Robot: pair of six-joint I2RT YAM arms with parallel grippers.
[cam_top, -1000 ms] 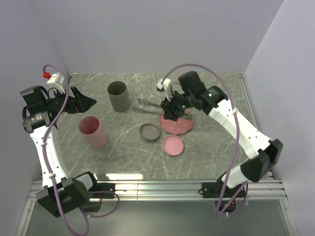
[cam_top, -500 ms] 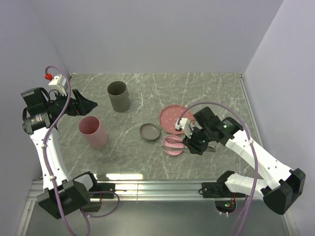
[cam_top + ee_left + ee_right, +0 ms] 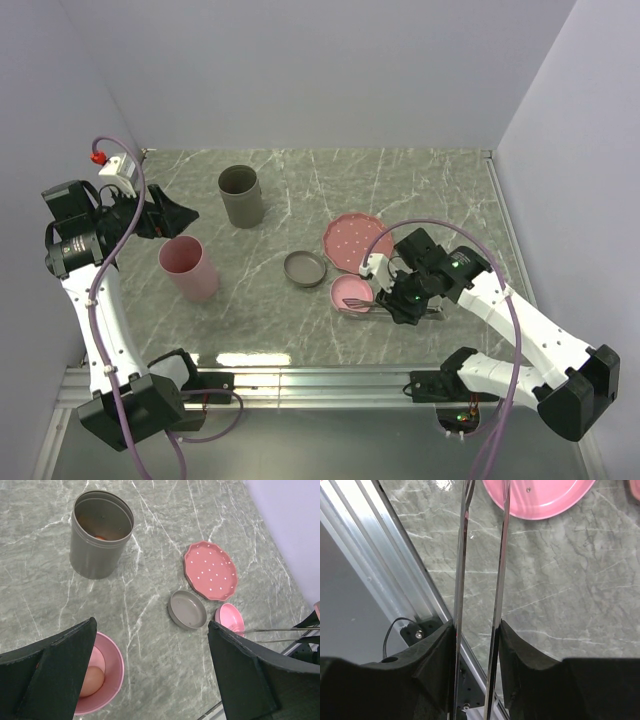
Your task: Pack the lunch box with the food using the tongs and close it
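Right pincer (image 3: 403,297) moved off dotted plate (image 3: 356,241), clamping slim metal tongs (image 3: 362,304)

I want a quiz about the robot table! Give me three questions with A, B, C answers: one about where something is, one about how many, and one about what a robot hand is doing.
1. Where is the peach egg?
A) on the dotted plate
B) inside the pink cup
C) in the grey lid

2. How many tall cups are there?
A) two
B) one
C) four

3. What is the right gripper doing?
A) hanging wide open and empty
B) squeezing the pink cup
C) gripping the tongs

Answers:
1 B: the left wrist view looks down on the egg lying in the pink cup.
2 A: there is the pink cup and a grey cup, no more.
3 C: its jaws are closed on both tong arms.
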